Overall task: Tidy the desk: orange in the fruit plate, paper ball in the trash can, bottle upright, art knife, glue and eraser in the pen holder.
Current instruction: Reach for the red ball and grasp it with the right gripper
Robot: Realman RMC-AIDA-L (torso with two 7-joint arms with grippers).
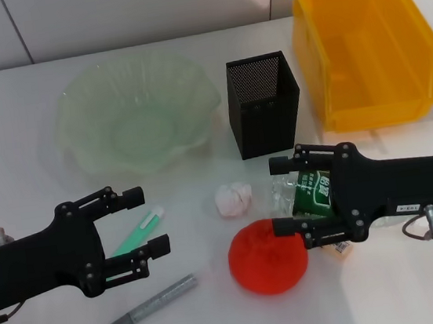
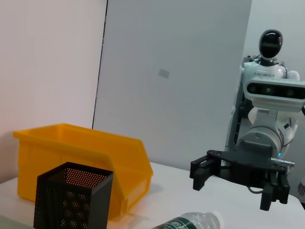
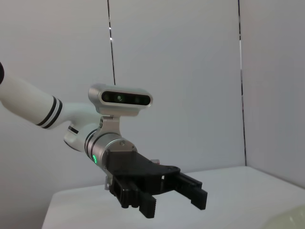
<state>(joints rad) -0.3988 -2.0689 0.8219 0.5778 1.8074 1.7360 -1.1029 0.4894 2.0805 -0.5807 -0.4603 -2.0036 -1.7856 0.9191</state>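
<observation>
Black jaws on both arms stand wide apart, neither one pinching anything. The right gripper (image 1: 284, 195) hangs over the desk with its fingers spread, and the bottle (image 1: 309, 196) lies on its side in the gap between them, its green label showing under the fingers; whether a finger actually touches the plastic I cannot tell. Just beside the near finger of that gripper sits the orange (image 1: 267, 256), its ribbed red skin close to the fingertip. The paper ball (image 1: 233, 199) rests a little past the fingertips, between the two grippers. A small barcode sticker peeks out under the near finger; what it is stuck to is hidden.

The left gripper (image 1: 146, 221) is open as well, its fingers (image 1: 132, 196) parted with nothing between them but the end of a green-and-white tool, probably the art knife, which lies on the desk under the gap. Near its lower finger lies a grey stick.

Beyond the right gripper's fingertips stands the pen holder (image 1: 265, 104), upright, and behind it to the right the trash can (image 1: 364, 43). The fruit plate (image 1: 138, 111) sits well beyond the left gripper's fingertips.

From the left wrist view the right gripper (image 2: 233, 183) shows spread above the bottle (image 2: 190, 222).
</observation>
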